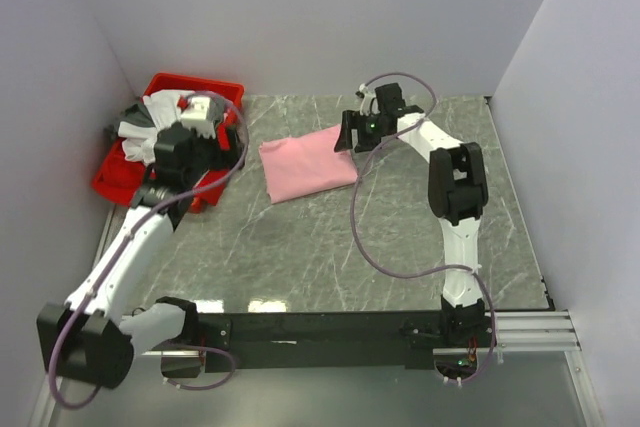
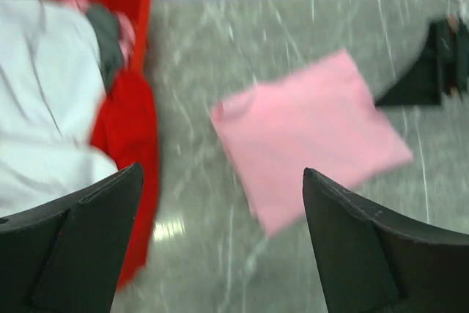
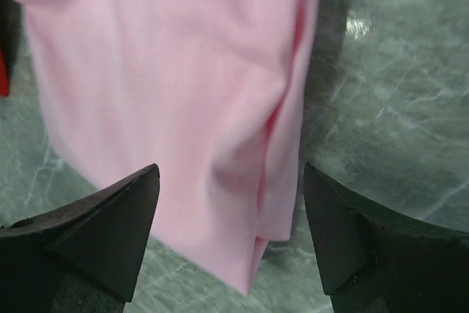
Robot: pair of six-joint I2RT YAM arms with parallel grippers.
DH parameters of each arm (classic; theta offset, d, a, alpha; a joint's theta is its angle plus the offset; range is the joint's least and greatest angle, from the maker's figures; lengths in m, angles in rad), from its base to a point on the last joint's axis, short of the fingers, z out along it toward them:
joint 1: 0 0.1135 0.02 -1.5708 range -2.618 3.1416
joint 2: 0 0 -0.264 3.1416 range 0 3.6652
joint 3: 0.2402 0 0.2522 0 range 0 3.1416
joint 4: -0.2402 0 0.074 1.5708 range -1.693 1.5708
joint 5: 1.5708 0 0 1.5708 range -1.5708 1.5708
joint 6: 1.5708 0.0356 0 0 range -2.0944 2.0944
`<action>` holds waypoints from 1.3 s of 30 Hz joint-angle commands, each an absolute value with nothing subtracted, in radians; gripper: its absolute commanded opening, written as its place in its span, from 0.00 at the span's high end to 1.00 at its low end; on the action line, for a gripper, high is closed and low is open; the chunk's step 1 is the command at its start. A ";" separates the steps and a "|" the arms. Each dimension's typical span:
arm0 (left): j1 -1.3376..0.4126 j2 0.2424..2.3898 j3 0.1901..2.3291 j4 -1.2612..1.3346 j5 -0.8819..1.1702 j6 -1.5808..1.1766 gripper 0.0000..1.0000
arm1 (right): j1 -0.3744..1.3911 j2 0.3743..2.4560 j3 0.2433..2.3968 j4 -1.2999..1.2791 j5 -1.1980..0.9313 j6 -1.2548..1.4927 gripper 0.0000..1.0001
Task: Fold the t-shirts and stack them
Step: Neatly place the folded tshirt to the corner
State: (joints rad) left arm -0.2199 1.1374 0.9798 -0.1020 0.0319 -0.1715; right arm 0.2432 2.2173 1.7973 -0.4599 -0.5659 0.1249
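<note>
Toward the far edge of the surface [image 1: 300, 257], a little left of its middle, the pink t-shirt [image 1: 308, 167] lies folded into a flat rectangle, set askew to that edge. Your right claw [image 1: 347, 135] hangs just beside its right end with the jaws spread wide and nothing gripped. In the right wrist view the cloth layers gape slightly along that side, so the main risk sits here. If you pull the arm away low, a finger could catch the top layer and flip the fold open, or drag the whole shirt sideways. Lift clear before you swing. At the far left corner the red bin [image 1: 225, 87] holds a white t-shirt [image 2: 37, 93] heaped over a dark grey t-shirt [image 2: 108, 42], with a scrap of pink beside them. Your left claw [image 2: 223, 168] hovers at the bin's near right side, jaws apart and empty. The two garments look tangled, so a deep pinch could bring up both at once, and a pinch near the wall could tug the bin along the surface. The left wrist view is blurred, so you cannot judge exactly where the white cloth ends. Watch also the crooked lie of the pink shirt: anything stacked on it would likely sit crooked and could slide off.
</note>
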 commanded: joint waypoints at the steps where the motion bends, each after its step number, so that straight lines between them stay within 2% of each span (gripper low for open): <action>1: -0.219 0.996 0.859 -0.141 0.112 -0.209 0.06 | 0.252 2.295 1.859 -0.518 -0.531 0.222 0.15; 5: -0.219 0.876 0.764 -0.175 0.100 -0.232 0.06 | 0.258 2.330 1.876 -0.528 -0.491 0.241 0.16; 7: -0.219 0.827 0.740 -0.172 0.098 -0.250 0.05 | 0.265 2.345 1.881 -0.535 -0.505 0.239 0.21; 8: -0.219 0.816 0.723 -0.172 0.103 -0.256 0.06 | 0.268 2.347 1.881 -0.537 -0.514 0.236 0.24; 9: -0.219 0.808 0.716 -0.175 0.104 -0.259 0.05 | 0.271 2.347 1.878 -0.537 -0.546 0.233 0.34; 10: -0.219 0.798 0.713 -0.179 0.106 -0.265 0.05 | 0.276 2.347 1.870 -0.537 -0.558 0.230 0.38; 16: -0.219 0.787 0.709 -0.192 0.110 -0.255 0.06 | 0.285 2.355 1.881 -0.587 -0.632 0.187 0.52; 19: -0.219 0.798 0.704 -0.187 0.110 -0.250 0.06 | 0.282 2.361 1.890 -0.598 -0.629 0.175 0.66; 20: -0.218 0.798 0.703 -0.189 0.115 -0.250 0.06 | 0.278 2.361 1.894 -0.603 -0.627 0.166 0.76; 23: -0.219 0.799 0.693 -0.181 0.129 -0.256 0.06 | 0.252 2.330 1.902 -0.611 -0.606 0.140 0.89; 26: -0.219 0.787 0.681 -0.172 0.132 -0.261 0.06 | 0.193 2.295 1.907 -0.638 -0.565 0.097 0.94; 32: -0.219 0.779 0.673 -0.169 0.146 -0.255 0.06 | 0.023 2.270 1.933 -0.797 -0.493 -0.059 0.96; 39: -0.219 0.772 0.650 -0.156 0.163 -0.250 0.06 | -0.165 2.256 1.962 -0.858 -0.188 -0.259 0.97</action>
State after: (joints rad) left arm -0.2203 0.7906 0.6636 -0.1997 0.1333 -0.2497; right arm -0.1101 2.3211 1.9064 -0.8028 -0.3828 -0.1158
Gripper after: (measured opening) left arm 0.939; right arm 0.120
